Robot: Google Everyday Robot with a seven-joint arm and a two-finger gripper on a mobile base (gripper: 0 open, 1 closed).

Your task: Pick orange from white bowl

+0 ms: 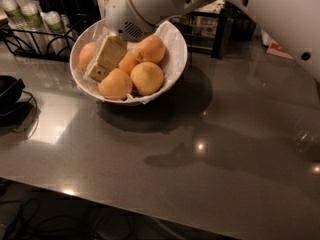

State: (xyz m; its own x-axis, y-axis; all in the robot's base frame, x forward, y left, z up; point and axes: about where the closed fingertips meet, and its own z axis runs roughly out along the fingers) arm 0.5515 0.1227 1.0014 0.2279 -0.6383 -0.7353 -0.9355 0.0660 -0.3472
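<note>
The white bowl (176, 59) with a paper liner stands at the back left of the grey table. It holds several large oranges and a smaller one (128, 62) in the middle. One large orange (86, 54) lies at the left, one at the front (115, 84), one at the front right (147, 78) and one at the back right (152, 48). My gripper (103, 60), cream coloured, hovers above the left part of the bowl. It is above the left orange and covers much of it.
A black wire rack (30, 36) with cups stands behind the bowl at the left. A black device with a cable (11, 95) lies at the left edge. A dark shelf frame (215, 29) and a red-and-white carton (277, 48) stand at the back right.
</note>
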